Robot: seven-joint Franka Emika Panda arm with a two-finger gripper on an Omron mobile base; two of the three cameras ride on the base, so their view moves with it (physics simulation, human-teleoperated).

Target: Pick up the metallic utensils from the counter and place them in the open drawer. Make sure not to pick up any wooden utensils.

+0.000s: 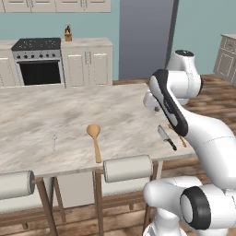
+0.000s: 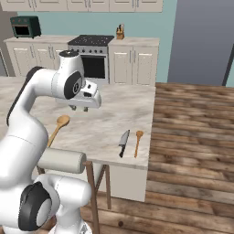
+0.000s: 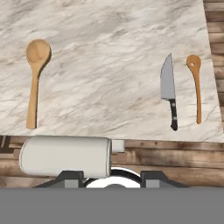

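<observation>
We hover our fingers (image 3: 112, 175) high above the counter (image 3: 109, 65), empty, gap unclear; the knife (image 3: 168, 89) lies ahead to the right, beside the small wooden spoon (image 3: 195, 85) we must avoid.

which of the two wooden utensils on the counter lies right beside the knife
The slim orange-brown spoon with a hole in its bowl, parallel to the knife near the counter's edge. The bigger tan spoon lies far off, alone.

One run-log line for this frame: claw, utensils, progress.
claw: above counter, holding nothing | knife: on counter beside small wooden spoon | fork: on counter | progress: nothing picked yet
</observation>
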